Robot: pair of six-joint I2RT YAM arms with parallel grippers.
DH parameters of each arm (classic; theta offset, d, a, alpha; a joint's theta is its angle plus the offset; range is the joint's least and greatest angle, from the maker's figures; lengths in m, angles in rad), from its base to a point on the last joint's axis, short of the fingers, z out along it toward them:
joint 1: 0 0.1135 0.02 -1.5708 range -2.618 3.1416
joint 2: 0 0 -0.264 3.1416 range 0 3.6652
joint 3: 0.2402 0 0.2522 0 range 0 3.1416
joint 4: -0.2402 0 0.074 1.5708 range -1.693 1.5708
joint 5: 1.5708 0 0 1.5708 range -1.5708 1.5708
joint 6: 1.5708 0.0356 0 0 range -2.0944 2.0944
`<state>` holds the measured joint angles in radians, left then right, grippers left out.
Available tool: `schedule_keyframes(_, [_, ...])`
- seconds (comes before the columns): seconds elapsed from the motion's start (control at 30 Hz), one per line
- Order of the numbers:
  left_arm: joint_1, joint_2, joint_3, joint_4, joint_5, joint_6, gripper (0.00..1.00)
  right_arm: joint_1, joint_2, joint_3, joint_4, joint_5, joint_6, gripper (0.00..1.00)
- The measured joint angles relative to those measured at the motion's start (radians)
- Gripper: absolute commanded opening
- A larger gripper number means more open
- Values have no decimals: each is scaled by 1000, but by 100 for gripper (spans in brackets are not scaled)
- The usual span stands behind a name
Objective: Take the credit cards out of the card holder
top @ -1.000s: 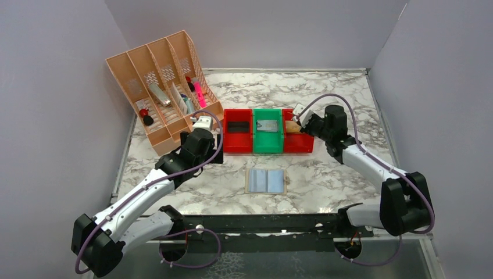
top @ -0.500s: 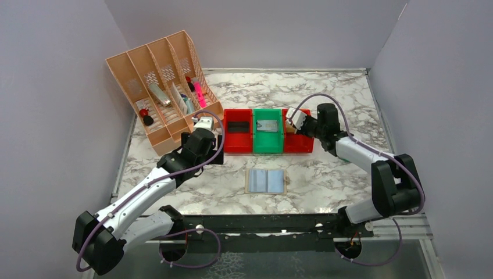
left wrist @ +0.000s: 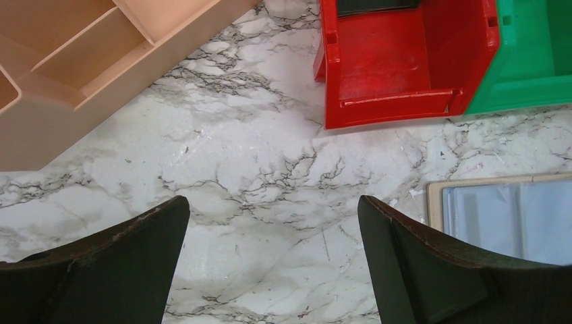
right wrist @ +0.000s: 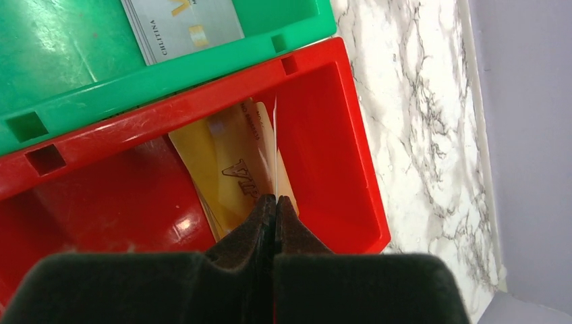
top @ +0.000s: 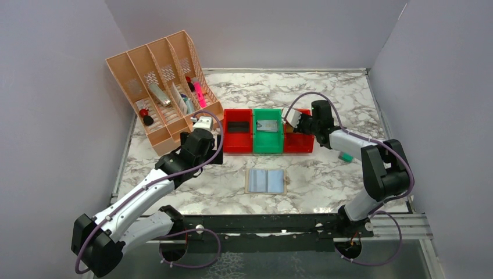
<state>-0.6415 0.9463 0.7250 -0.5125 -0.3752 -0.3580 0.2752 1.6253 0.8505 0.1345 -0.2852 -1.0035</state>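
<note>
Card holder point(top: 266, 181) lying open | left gripper point(left wrist: 272, 206) wide, empty | right gripper point(right wrist: 275, 200) pinching card point(right wrist: 276, 142) edge-on

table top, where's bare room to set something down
Widest bare marble: behind the three bins, between the peach organizer and the right wall. Also a patch between the card holder and the right arm. Crowded: those bins, where the right end effector pinches a card, and the left front under the left arm.

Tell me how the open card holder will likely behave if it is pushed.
The card holder lies thin and flat, so it probably slides easily on the glossy marble table. Its two panels meet at a fold, so lifting one edge may just bend it shut.
</note>
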Motion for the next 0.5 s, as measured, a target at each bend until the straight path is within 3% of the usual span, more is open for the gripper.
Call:
schedule_keyframes(0.27, [0,-4,0,0,0,0,99,0,16,23,-2,-6,-38,6])
schedule_keyframes(0.33, [0,-3,0,0,0,0,99,0,19,25,-7,-10,-42,16])
schedule_keyframes(0.5, [0,-3,0,0,0,0,99,0,57,69,-80,-35,-67,20])
